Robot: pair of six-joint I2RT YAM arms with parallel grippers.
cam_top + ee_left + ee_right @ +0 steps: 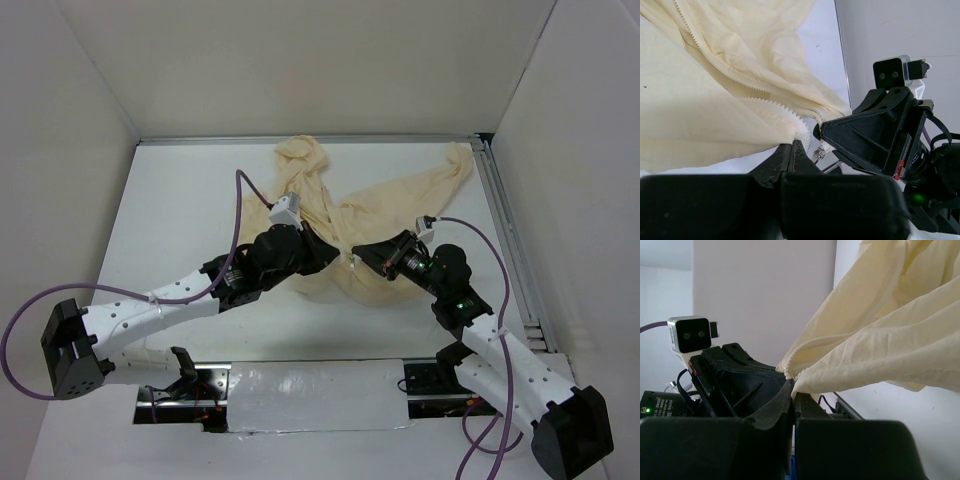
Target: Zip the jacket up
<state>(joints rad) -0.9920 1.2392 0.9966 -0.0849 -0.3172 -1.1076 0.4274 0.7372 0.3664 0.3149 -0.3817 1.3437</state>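
Left pincer (337, 257), right pincer (358, 258) pinch jacket (400, 200) zipper (771, 103), seemingly.

1. White-linked, black-jointed left arm (165, 300): stretched low from its near-left base, angled forward and right toward the table's middle.
2. Black two-finger left gripper (332, 252): fingers pressed together, pinching an edge of the thin cream fabric jacket (400, 200).
3. Matching white-and-black right arm (505, 355): reaching forward and left from its near-right base.
4. Black two-finger right gripper (362, 257): fingers closed on the jacket's edge, tips just beside the left gripper.
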